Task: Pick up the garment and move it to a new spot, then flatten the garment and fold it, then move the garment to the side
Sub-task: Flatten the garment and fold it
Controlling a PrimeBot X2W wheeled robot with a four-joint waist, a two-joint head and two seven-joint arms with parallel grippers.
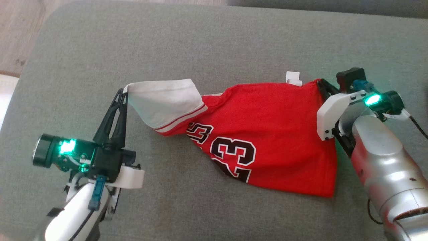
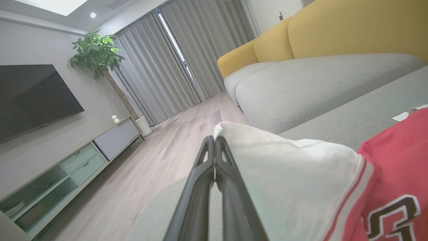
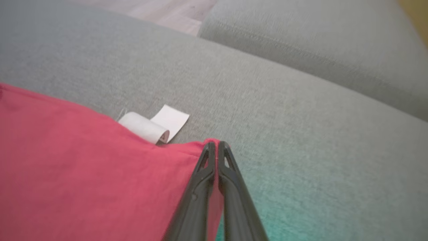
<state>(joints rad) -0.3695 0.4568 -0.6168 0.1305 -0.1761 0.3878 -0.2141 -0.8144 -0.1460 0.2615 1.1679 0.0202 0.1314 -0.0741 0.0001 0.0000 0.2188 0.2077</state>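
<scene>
The garment (image 1: pixel 267 134) is a red jersey with white sleeves and black numbers, stretched across the grey cushion (image 1: pixel 200 43). My left gripper (image 1: pixel 123 93) is shut on the tip of a white sleeve (image 1: pixel 164 100), lifting it at the garment's left end. In the left wrist view my left gripper (image 2: pixel 214 138) pinches that sleeve (image 2: pixel 284 174). My right gripper (image 1: pixel 319 82) is shut on the red corner at the garment's far right. In the right wrist view my right gripper (image 3: pixel 216 144) clamps the red hem (image 3: pixel 100 174) beside a curled white label (image 3: pixel 153 125).
The grey cushion's left edge borders wooden floor (image 1: pixel 16 30). A second grey cushion (image 2: pixel 317 87) and a yellow sofa back (image 2: pixel 334 30) lie beyond. A TV (image 2: pixel 30 97), a low cabinet (image 2: pixel 67 167) and a plant (image 2: pixel 97 53) stand across the room.
</scene>
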